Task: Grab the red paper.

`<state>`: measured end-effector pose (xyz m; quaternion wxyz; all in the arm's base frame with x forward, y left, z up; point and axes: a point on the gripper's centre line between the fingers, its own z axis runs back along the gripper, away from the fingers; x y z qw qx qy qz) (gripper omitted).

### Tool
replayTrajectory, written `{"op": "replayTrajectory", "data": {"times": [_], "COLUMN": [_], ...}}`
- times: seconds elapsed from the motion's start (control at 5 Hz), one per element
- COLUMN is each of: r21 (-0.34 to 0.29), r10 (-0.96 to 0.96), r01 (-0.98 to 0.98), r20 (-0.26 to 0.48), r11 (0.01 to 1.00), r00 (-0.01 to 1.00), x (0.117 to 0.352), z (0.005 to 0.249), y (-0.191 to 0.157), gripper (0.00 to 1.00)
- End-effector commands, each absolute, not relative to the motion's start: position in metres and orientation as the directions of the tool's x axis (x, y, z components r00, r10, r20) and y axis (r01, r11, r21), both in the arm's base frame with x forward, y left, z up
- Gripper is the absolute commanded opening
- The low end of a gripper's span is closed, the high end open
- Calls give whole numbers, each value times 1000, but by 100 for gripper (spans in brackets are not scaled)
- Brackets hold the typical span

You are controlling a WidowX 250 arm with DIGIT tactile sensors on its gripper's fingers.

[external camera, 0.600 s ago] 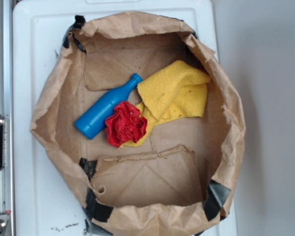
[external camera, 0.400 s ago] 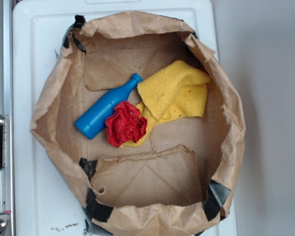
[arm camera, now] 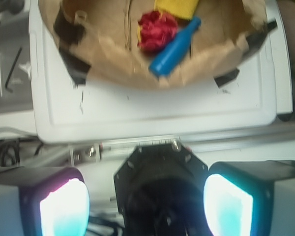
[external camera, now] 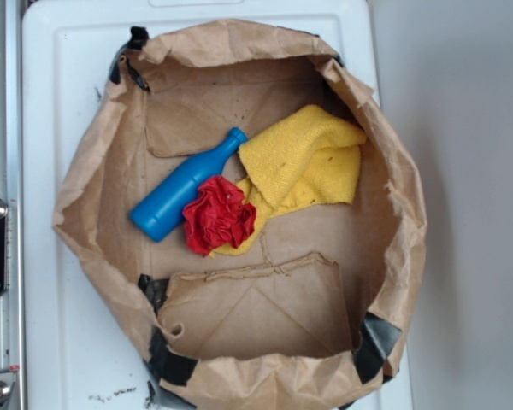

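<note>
One brown paper bag (external camera: 103,205), its rim rolled down and patched with black tape, sits open on a white tray (external camera: 51,102). Inside lie three things: one red paper (external camera: 219,215), a crumpled rosette at the bag's middle; one smooth blue plastic bottle (external camera: 184,186) on its side, touching the paper; and one folded yellow cloth (external camera: 303,158), partly under the paper. The hand (arm camera: 146,209) is spread wide, empty, well apart from the bag.

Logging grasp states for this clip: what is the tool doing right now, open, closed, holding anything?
Tool: open, holding nothing, well short of the small crumpled red paper wad inside the brown paper bag.
</note>
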<state>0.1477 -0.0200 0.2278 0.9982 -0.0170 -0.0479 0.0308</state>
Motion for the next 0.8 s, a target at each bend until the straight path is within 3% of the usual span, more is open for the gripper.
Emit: {"op": "replayTrajectory", "data": {"times": [0.0, 0.2, 0.6], "r21": [-71, -137, 32], "r10": [-20, -174, -393], "r01": [36, 222, 429], "r20": [208, 297, 463], "r11": [997, 965, 903], "r00": [978, 939, 794], "x": [203, 242, 290], "z": [223, 215, 199], "y": [-7, 1, 11], "gripper": [100, 100, 100]}}
